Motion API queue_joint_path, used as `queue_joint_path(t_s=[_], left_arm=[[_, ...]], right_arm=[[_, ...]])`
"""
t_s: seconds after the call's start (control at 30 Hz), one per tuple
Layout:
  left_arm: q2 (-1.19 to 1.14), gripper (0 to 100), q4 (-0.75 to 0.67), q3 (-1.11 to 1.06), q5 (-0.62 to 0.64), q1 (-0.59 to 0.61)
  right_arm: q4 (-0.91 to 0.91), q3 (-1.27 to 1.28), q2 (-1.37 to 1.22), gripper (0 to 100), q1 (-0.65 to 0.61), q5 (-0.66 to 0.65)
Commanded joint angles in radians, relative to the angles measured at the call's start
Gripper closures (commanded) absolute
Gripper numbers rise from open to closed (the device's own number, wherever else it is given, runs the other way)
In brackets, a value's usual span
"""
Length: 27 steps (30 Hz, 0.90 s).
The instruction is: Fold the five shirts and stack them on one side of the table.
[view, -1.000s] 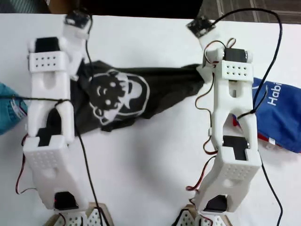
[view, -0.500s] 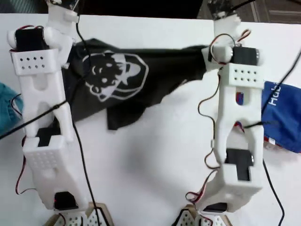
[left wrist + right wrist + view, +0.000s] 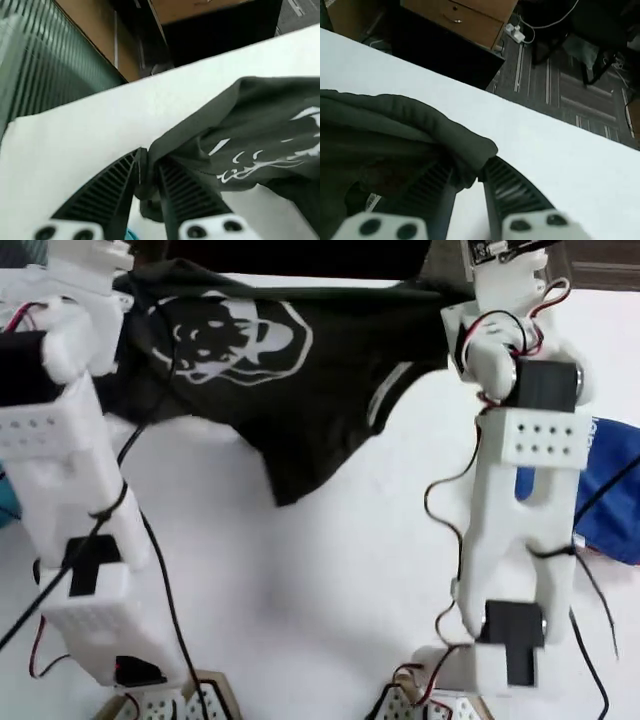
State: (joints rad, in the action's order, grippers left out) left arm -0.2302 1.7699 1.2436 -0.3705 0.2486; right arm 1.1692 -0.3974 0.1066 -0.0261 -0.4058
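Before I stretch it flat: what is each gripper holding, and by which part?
Both hold the black shirt: left gripper pinches a bunched edge at one end, right gripper the opposite end.

Bright even light w/ soft shadows

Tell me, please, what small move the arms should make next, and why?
Probably lower both grippers together to lay the black shirt flat: the left gripper and right gripper each pinch one end, stretching it near the far edge of the table.
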Motion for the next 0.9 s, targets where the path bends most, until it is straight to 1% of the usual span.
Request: queue_joint_path(t_s=[0.0,0.07,0.13,0.23,0.3,0.47,0.57,0.67,0.73,0.87], left_arm=[[0.071,97,0.015,0.01,-0.008,0.023],[0.069,97,0.015,-0.062,-0.011,0.025],[0.069,97,0.015,-0.183,-0.012,0.025],[0.071,97,0.015,-0.409,-0.02,0.035],[0.068,97,0.015,-0.559,-0.058,0.04],[0.069,97,0.014,-0.889,-0.189,0.084],[0.068,97,0.008,-1.036,-0.244,0.137],[0.068,97,0.006,-1.142,-0.298,0.19],[0.068,97,0.006,-1.198,-0.324,0.226],[0.068,97,0.006,-1.279,-0.354,0.295]], right_arm=[[0.084,-0.038,0.142,97.8,-0.059,0.006],[0.186,-0.028,0.17,97.8,-0.105,0.0],[0.292,0.012,0.179,97.8,-0.148,-0.026],[0.446,0.074,0.179,97.8,-0.208,-0.087],[0.516,0.129,0.179,97.8,-0.242,-0.115],[0.536,0.374,0.196,97.4,-0.277,-0.124],[0.536,0.557,0.257,97.4,-0.349,-0.135],[0.536,0.726,0.369,96.8,-0.447,-0.213],[0.538,0.822,0.466,92.3,-0.493,-0.239],[0.539,0.957,0.677,77.1,-0.53,-0.281]])
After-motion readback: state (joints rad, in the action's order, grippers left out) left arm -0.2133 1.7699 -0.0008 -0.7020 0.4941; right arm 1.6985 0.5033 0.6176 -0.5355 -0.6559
